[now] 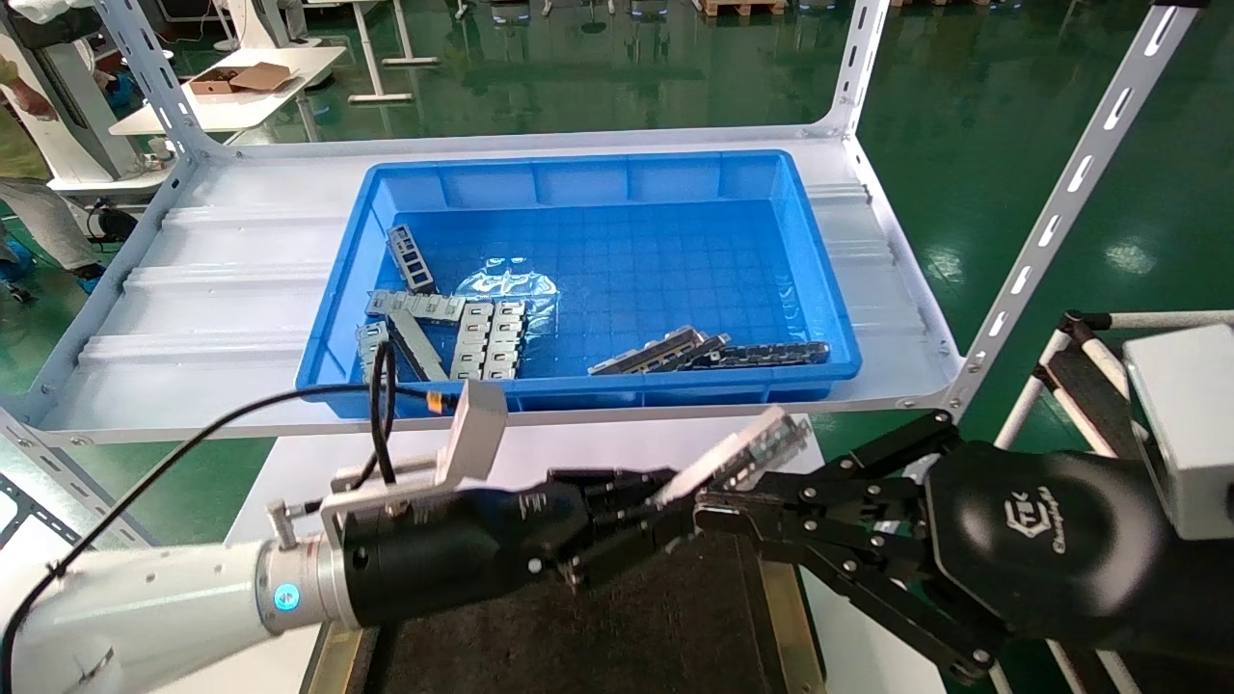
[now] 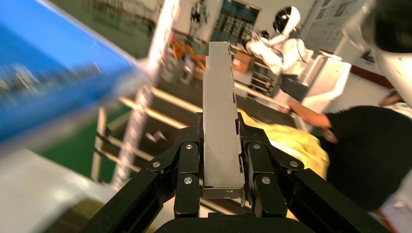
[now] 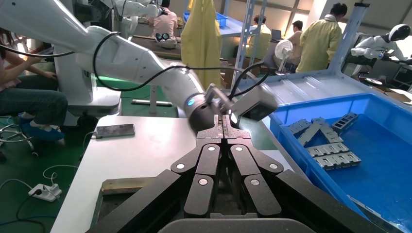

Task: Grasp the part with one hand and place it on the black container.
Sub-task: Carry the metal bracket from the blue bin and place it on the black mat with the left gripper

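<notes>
My left gripper (image 1: pixel 648 513) reaches in from the lower left and is shut on the part (image 1: pixel 748 453), a long grey metal bracket. The bracket sticks out past the fingertips, up and to the right. In the left wrist view the part (image 2: pixel 221 97) is clamped between both black fingers (image 2: pixel 188 160) of the left gripper (image 2: pixel 219 127). It hangs above the far edge of the black container (image 1: pixel 665 627), whose dark felt floor lies below both grippers. My right gripper (image 1: pixel 702 503) comes in from the right, shut and empty, its tips close to the left fingers. The right wrist view shows its tips (image 3: pixel 223 127) closed together.
A blue bin (image 1: pixel 815 371) holding several more brackets and a dark slotted strip (image 1: pixel 766 355) stands on the white shelf (image 1: pixel 212 318) behind. Slanted shelf posts (image 1: pixel 1060 207) rise at right. The container has brass side strips (image 1: pixel 786 617). A white table (image 3: pixel 131 160) carries it.
</notes>
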Robot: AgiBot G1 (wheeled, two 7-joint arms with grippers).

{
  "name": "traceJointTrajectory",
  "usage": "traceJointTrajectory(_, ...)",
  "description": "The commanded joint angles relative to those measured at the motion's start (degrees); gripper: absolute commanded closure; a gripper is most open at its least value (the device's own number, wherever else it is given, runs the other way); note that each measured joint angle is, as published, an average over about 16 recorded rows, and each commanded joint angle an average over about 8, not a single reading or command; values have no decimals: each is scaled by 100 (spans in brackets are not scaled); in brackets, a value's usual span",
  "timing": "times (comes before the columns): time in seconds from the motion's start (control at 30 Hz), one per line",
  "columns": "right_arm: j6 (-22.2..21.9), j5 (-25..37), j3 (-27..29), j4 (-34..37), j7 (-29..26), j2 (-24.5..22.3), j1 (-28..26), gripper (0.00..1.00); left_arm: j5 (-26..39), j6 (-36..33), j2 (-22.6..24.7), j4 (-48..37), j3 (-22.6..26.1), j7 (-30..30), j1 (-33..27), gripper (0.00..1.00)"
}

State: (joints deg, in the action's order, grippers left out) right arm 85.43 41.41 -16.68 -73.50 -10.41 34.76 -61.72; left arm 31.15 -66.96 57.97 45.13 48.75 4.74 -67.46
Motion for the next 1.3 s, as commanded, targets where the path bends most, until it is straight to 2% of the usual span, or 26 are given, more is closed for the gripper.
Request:
traceJointTrajectory(0.03,0,0,-1,0,0,0,0,100,-62,127,-182,458,31,185,351,100)
traceJointTrajectory(0.3,-2,-2,-4,0,2,-1,-1,100,-69,2176,-585,1910,156,722,1574,100)
traceJointTrajectory(0.57,-3,-4,-6,0,3,-3,-1,100,165,4180,-555,2868,499,1151,2275,100)
traceJointTrajectory(0.87,-4,-6,-9,0,5,-4,-2,100,398,5682,37,2739,809,1268,2434,100)
traceJointTrajectory(1.3,-6,-9,-14,0,7,-6,-3,100,577,6999,1093,1867,855,1128,2299,100)
